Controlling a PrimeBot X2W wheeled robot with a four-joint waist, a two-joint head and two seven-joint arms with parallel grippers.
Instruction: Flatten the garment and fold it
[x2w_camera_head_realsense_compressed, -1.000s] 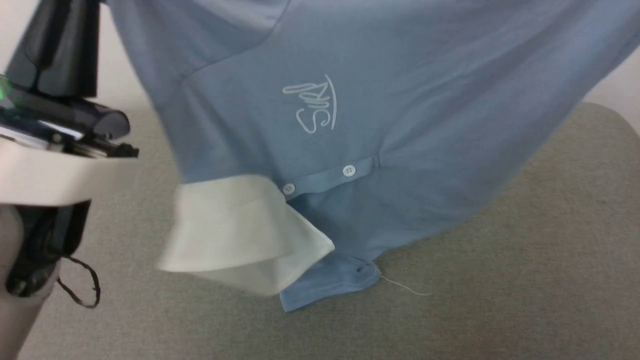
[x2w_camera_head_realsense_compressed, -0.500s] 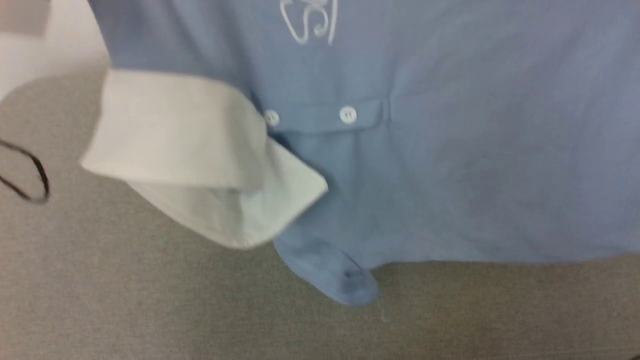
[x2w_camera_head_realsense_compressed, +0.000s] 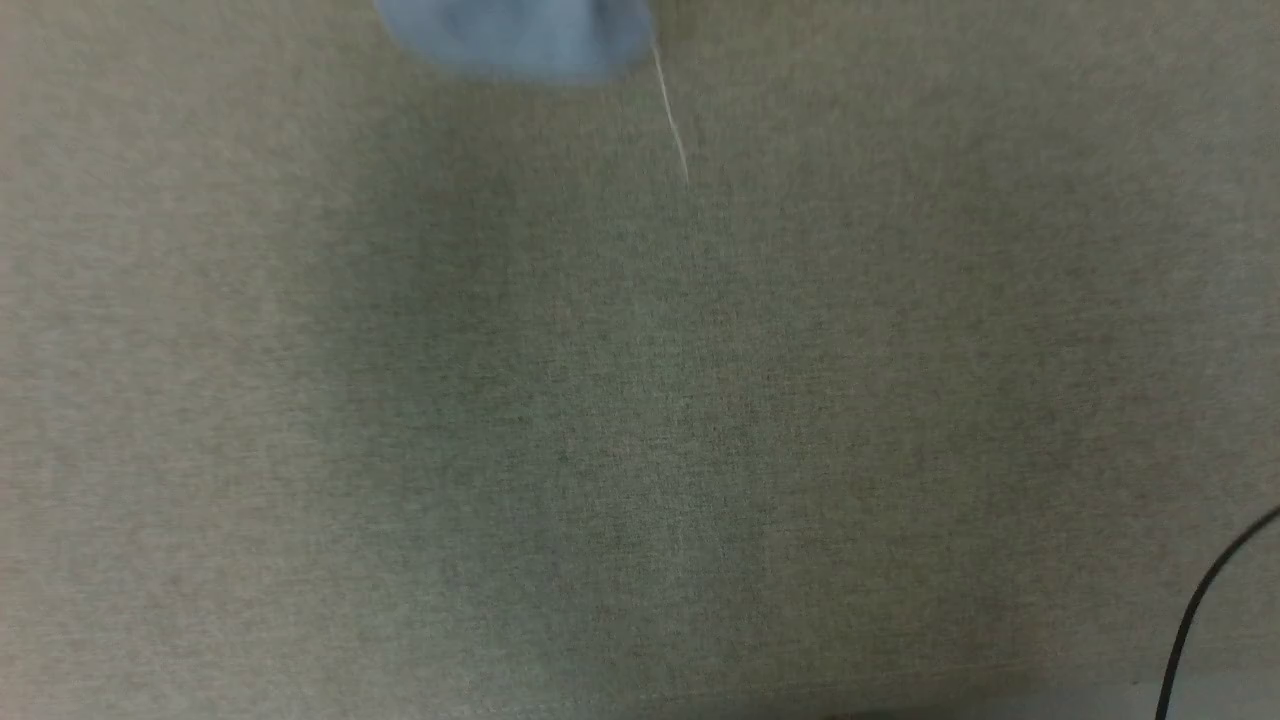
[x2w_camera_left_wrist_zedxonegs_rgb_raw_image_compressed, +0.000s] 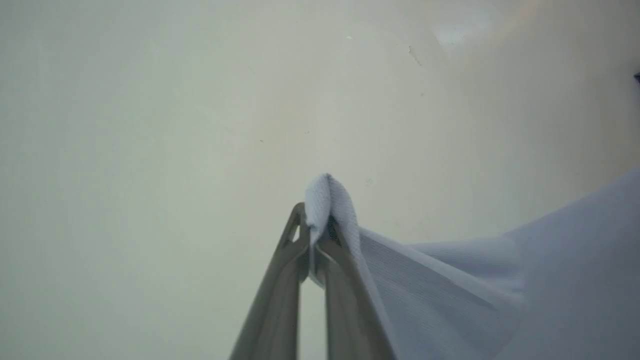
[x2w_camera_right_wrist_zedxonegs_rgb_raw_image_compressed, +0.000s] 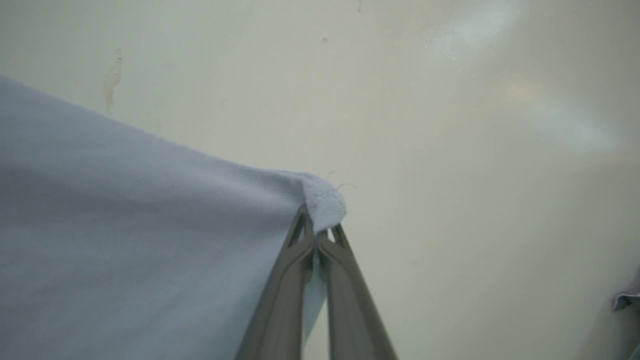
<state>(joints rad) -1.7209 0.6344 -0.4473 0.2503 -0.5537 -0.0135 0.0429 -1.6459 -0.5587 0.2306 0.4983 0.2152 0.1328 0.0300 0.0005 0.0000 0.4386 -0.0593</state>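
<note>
Left gripper (x2w_camera_left_wrist_zedxonegs_rgb_raw_image_compressed: 314, 227): 2 fingers pressed together on a small peak of cloth, pinching an edge of the garment (x2w_camera_left_wrist_zedxonegs_rgb_raw_image_compressed: 450, 300), which spreads away to the right of the left wrist view.
Right gripper (x2w_camera_right_wrist_zedxonegs_rgb_raw_image_compressed: 316, 231): fingers closed tight on a stitched corner of the same shirt; the cloth stretches to the left of the right wrist view.
Garment position: light blue, held up by both grippers; in the head view, 1 blurred blue tip shows at the top edge.
Loose thread (x2w_camera_head_realsense_compressed: 670, 110): white, trailing down from that tip.
Grey cloth surface (x2w_camera_head_realsense_compressed: 640, 400): lies beneath the tip; contact cannot be judged.
Black cable (x2w_camera_head_realsense_compressed: 1200, 590): lower right corner of the head view.
Pale plain wall (x2w_camera_left_wrist_zedxonegs_rgb_raw_image_compressed: 150, 125): behind the fingers.
</note>
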